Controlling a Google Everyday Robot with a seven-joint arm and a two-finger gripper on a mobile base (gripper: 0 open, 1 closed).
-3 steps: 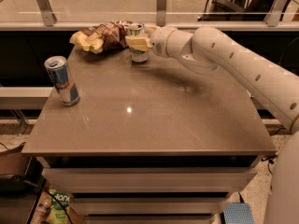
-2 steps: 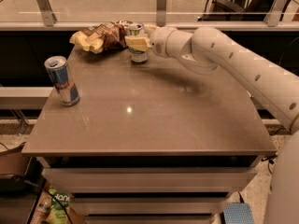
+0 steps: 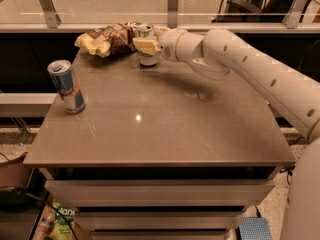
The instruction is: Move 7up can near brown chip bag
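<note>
Finding: 7up can (image 3: pixel 148 59) stands at the table's (image 3: pixel 165 129) 12 o'clock edge, just beside the brown chip bag (image 3: pixel 107 38) at 11 o'clock. Gripper (image 3: pixel 148 40) fingers are open around the can. Risk: pulling away before the fingers are clear could topple it or drag it off the far edge.

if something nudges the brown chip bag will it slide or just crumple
Likely crumples first: the brown chip bag looks wrinkly, so probably soft and light. It may then slide on the smooth table. The gripper is at the 7up can beside it.
</note>
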